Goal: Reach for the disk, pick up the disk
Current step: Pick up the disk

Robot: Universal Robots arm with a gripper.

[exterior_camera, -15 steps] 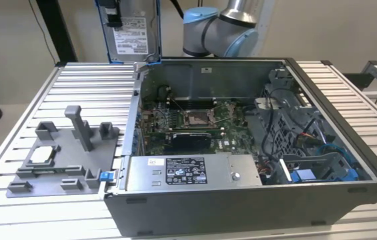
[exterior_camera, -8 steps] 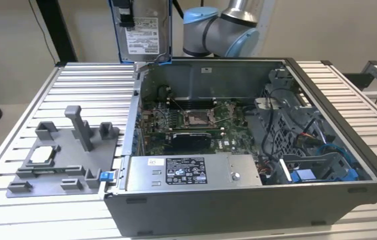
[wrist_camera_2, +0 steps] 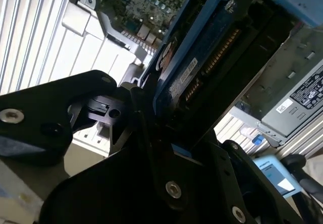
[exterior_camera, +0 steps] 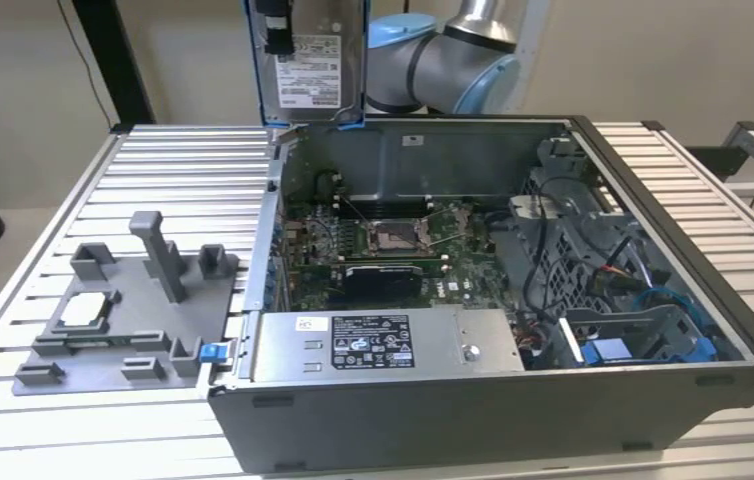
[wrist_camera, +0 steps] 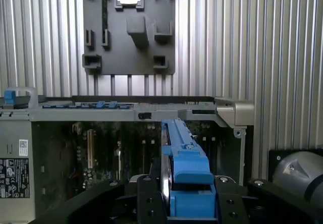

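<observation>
slatted metal table (exterior_camera: 57, 180) carries an open computer case (exterior_camera: 484, 430). robot arm (exterior_camera: 464, 60) stands behind the case. grey fixture plate (exterior_camera: 124, 345) lies on the table at the exterior view's left, just beside the case. large grey metal box (exterior_camera: 377, 345) with a sticker sits inside the case along its near wall. disk (exterior_camera: 310, 65) hangs upright in the air above the case's far corner, exterior view's left, label facing the camera. gripper (wrist_camera: 191, 204) fingers (wrist_camera: 149, 199) pinch the disk from both sides in the first wrist view. small square chip (exterior_camera: 84, 308) rests on the plate.
</observation>
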